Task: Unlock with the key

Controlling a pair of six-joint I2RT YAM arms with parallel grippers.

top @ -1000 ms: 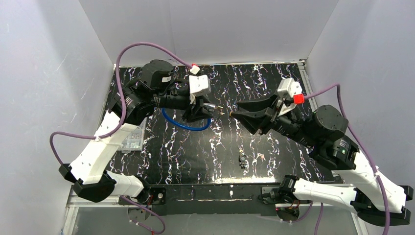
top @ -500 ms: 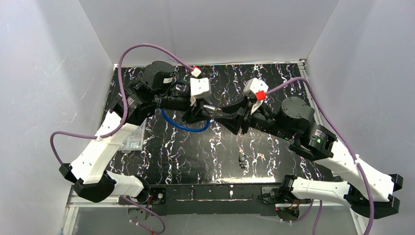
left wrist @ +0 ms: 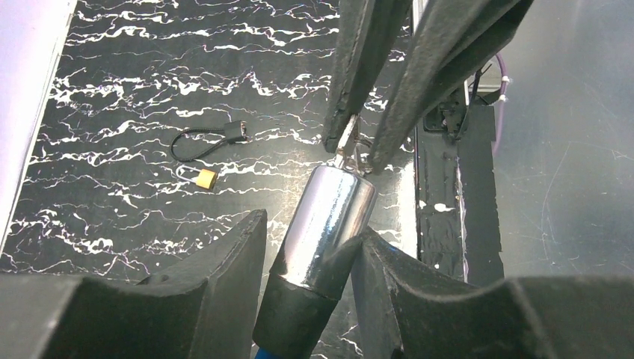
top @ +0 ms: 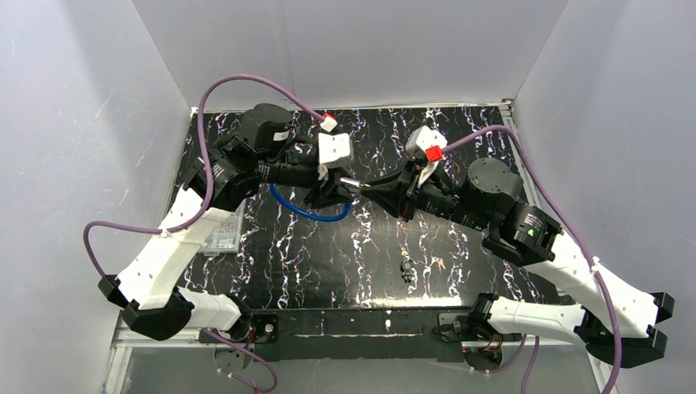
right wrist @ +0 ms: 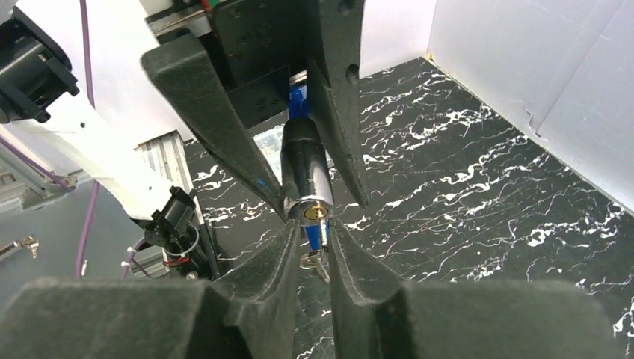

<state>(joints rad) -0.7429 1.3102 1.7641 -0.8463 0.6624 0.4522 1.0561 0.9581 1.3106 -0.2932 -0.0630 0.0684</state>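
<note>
Closing noted at my right gripper [right wrist: 314, 228]: its two fingers are drawn in close on the head of the key [right wrist: 318, 233], which stands in the keyway at the end face of the lock cylinder [right wrist: 305, 172]. A small key ring [right wrist: 314, 262] hangs just below, between the same fingers. Contact on both sides of the head appears not yet made, though the wrist view leaves the far side partly hidden. My left gripper [left wrist: 314, 233] is clamped across the chrome barrel of that cylinder near its black collar, holding it tilted and clear of the table [top: 328, 254], end face toward the right arm. The blue cable [top: 308, 215] runs from the cylinder in a loop that hangs in the air beneath the left wrist. Assessment: the lock is presented and the key is seated but not yet gripped. The turn is outstanding, and I cannot tell whether the key has rotated at all. Release of the cable end remains to be confirmed. A small padlock [top: 405, 267] lies well apart, nearer the arm bases.
</note>
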